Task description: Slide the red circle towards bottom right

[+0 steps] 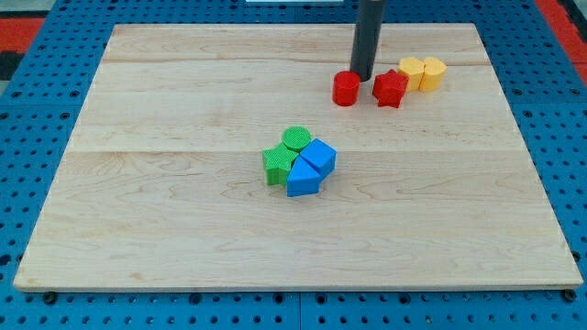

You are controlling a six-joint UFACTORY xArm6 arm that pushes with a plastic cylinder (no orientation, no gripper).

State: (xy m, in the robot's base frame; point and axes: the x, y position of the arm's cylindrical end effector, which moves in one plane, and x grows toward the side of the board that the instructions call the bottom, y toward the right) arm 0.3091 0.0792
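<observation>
Red circle [346, 89], smooth cylinder beside my tip [363, 76]

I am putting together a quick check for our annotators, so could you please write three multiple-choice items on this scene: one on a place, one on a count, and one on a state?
1. Where is my tip?
A. Just above the gap between the red circle and the red star
B. Beside the blue blocks
C. At the board's bottom edge

2. How many yellow blocks are there?
A. One
B. Two
C. Four

3. How do the green blocks stand to the blue blocks?
A. Far apart
B. Stacked on top
C. Packed together in one cluster

Answers:
1 A: the rod ends near the view's top, close behind the two red blocks.
2 B: two yellow pieces sit side by side, right of the star.
3 C: both green and both blue blocks press together at the board's middle.
</observation>
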